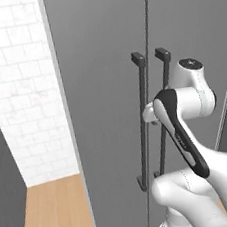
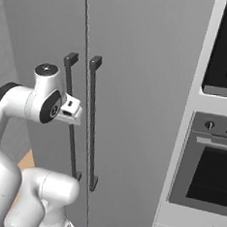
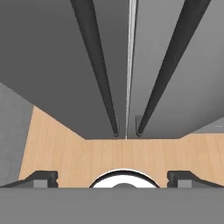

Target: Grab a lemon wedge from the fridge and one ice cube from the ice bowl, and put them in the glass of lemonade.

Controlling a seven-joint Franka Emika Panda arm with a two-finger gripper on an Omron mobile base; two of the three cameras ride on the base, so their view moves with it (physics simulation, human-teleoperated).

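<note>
Fridge (image 1: 105, 111) doors are both closed, so the step in hand, as I judge it, is getting one door open before any lemon wedge can be reached. The gripper (image 3: 112, 177) hangs just in front of the two handles with its jaws spread wide and nothing between them. In the hand view the left handle (image 3: 97, 65) and the right handle (image 3: 164, 65) run up either side of the door seam (image 3: 129, 65), and the jaws straddle neither bar yet. To do this well, the hand should shift sideways and forward until a single bar sits squarely between the fingertips, then close firmly around it, not beside it. The pull should follow the arc of the door's hinge, since a straight tug could slip the jaws off the smooth bar.

As for looks, the fridge is a tall matte grey cabinet with two flat doors and long dark vertical bar handles set close together at the middle. It stands directly ahead of the arm, with a white brick wall (image 1: 18, 97) to its left, a black oven (image 2: 212, 177) to its right and a wooden floor (image 1: 57, 213) below.
</note>
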